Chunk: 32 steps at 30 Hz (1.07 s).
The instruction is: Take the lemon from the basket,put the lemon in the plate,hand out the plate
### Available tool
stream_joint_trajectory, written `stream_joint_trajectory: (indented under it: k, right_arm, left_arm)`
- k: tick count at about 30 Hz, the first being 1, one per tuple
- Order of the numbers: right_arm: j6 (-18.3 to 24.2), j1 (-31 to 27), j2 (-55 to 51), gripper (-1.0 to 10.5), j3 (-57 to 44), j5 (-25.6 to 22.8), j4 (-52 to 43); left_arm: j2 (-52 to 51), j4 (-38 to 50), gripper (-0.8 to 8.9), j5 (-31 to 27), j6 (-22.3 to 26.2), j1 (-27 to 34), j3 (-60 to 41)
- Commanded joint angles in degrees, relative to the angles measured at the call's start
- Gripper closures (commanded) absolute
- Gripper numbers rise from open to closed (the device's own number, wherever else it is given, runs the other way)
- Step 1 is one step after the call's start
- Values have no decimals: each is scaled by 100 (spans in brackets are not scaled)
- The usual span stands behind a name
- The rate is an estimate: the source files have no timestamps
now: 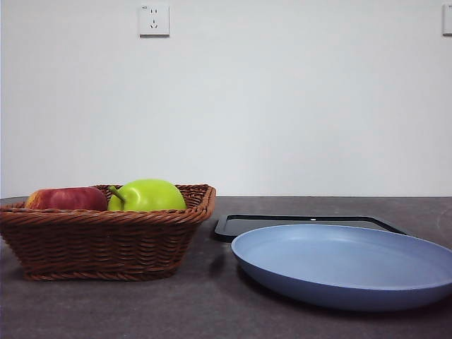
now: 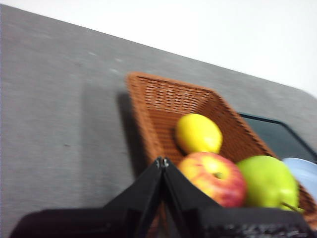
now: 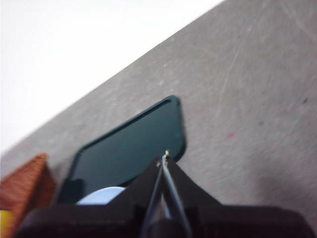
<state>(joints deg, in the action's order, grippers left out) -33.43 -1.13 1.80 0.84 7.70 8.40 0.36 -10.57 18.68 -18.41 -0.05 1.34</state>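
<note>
Grey bench [image 1: 212, 311]: both end effectors pressed together. Left end effector [image 2: 162, 161] must spread, descend on lemon [image 2: 198, 134] in basket [image 2: 158, 101], avoiding apple [image 2: 214, 177].

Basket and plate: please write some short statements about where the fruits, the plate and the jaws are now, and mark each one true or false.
1. The lemon lies in the basket. True.
2. The plate holds the apple. False: it holds nothing, the apple is in the basket.
3. The left gripper grips the lemon. False: its jaws are shut on nothing, short of the basket.
4. A black tray lies behind the plate. True.
5. The right gripper has its jaws shut. True.
</note>
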Motion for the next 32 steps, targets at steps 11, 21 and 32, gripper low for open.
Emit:
stream_joint_trajectory:
  k: [11,21,32]
  right_arm:
    - [-264,7,737,944,765,916,492]
    - [1014,7,2234,943,2529,1043,1412]
    - [2358,7,4050,943,4210,1054,3056]
  left_arm:
    - [647,-251,807,227,-538,13,776]
    - [2518,-317,807,586,258,7,2406]
    - [4677,-1478,807,1377,1034,-87,4172]
